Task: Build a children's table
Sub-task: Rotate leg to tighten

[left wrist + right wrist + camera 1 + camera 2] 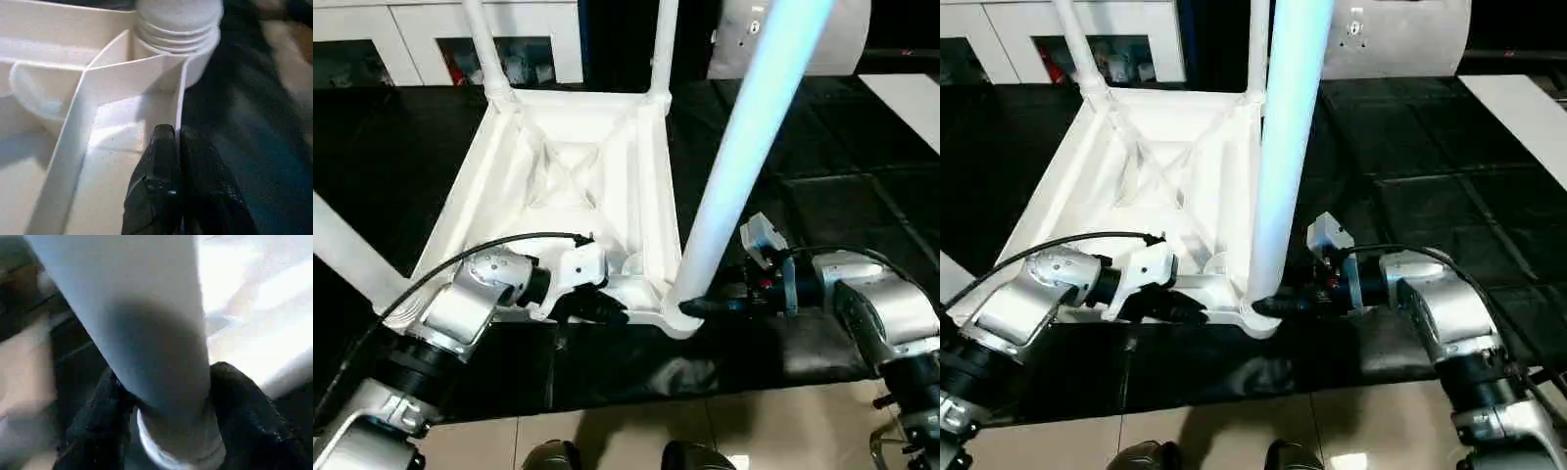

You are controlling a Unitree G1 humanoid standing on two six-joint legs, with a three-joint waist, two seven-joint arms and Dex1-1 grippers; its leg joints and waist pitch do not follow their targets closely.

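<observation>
No text, label, brand, number or sign can be read anywhere in these views; the surfaces that show are plain white plastic, dark table mat and bare metal.

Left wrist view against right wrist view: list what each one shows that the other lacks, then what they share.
Left wrist view alone: the left tool, fingers pinching the tabletop's thin rim wall, and the ribbed hollow underside. Right wrist view alone: the right tool, one black finger on each side of the leg's smooth shaft, and the pale floor. Both share the near-corner leg's threaded base and the black mat.
</observation>
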